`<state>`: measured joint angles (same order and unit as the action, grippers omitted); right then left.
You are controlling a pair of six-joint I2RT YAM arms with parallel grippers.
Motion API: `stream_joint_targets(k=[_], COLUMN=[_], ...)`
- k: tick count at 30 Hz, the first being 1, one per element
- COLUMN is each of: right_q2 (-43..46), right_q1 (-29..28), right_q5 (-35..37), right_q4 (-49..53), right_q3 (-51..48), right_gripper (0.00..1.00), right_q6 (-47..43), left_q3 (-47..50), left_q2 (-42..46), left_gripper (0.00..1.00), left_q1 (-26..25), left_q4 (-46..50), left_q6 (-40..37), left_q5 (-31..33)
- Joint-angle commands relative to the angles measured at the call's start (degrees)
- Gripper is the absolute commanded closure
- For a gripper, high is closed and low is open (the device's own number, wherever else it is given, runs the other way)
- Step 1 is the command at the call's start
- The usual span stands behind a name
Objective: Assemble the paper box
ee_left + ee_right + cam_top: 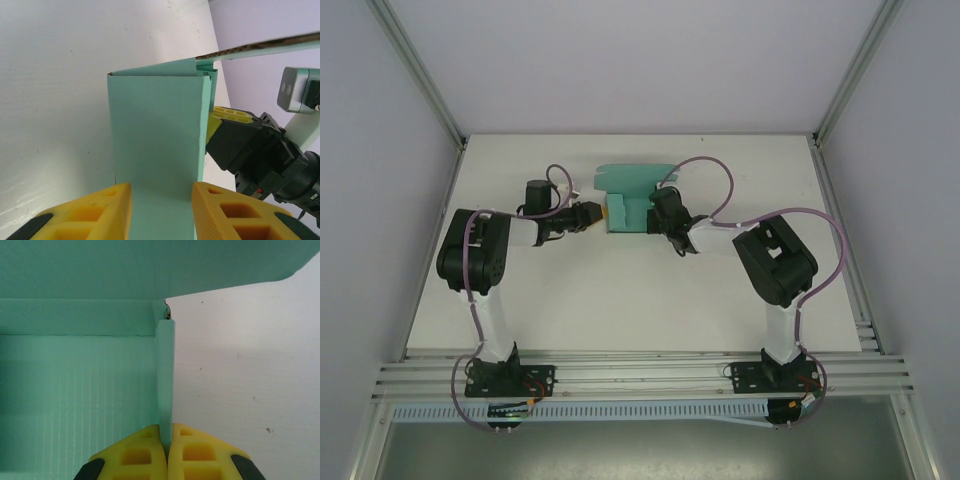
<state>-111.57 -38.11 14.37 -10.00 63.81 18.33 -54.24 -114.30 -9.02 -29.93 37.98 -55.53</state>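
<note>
**Box (pixel 628 196), teal card, part-folded, top open: far middle of the table (pixel 620 300), set between both grippers.**

Right gripper (pixel 167 440): clenched on the box's thin upright right wall, one finger inside and one outside, with bare table just beside it. Left gripper (pixel 162 207): at the box's left wall, fingers (pixel 112 210) parted, the wall's outer face spanning the gap between them. It appears released, though whether the tips touch the card cannot be made out. A flat flap extends from the box toward the far edge.
</note>
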Motion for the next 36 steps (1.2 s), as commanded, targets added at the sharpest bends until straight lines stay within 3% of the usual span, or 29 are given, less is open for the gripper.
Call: stream_joint_targets(k=[1,9,16,18,21,28,33,36], right_q2=[-2.93,-3.65,-4.1,-3.92,-3.75,-3.0,-2.34,-1.83], right_q1=[-1.29,-1.62,-2.4,-2.87,-3.55,-4.49,-5.74,-6.18], right_q5=[-0.16,0.9,2.25,2.79,3.8,4.08,6.75,8.11], right_q4=[5.25,7.33,9.1,9.58,10.26,10.35,11.72,12.18], right_q3=[1.11,2.13,3.31,3.75,4.31,4.55,5.15,5.14], right_gripper=[1.0,1.0,1.0,1.0,1.0,1.0,1.0,1.0], right_q6=[-0.32,-0.13,-0.54,-1.55,-1.99,-2.24,-3.25,-3.48], left_q3=[1.1,2.45,1.68,-0.18,-3.31,-11.7,-19.19,-22.82], left_q2=[-0.75,-1.69,-1.37,-0.61,0.32,-2.08,-5.11,-7.52], left_gripper=[0.61,0.6,0.55,0.56,0.66,0.75,0.87,0.99], left_q1=[-0.9,-0.93,-1.13,-1.82,-3.47,-5.86,-9.62,-11.38], left_q4=[-7.67,-15.21,-10.37,-1.88,9.71,29.28,43.28,49.12], left_q6=[3.39,8.92,6.36,1.43,-5.38,-13.06,-17.76,-18.31], left_q5=[-4.22,-6.12,-4.04,-0.36,6.52,21.6,39.2,47.43])
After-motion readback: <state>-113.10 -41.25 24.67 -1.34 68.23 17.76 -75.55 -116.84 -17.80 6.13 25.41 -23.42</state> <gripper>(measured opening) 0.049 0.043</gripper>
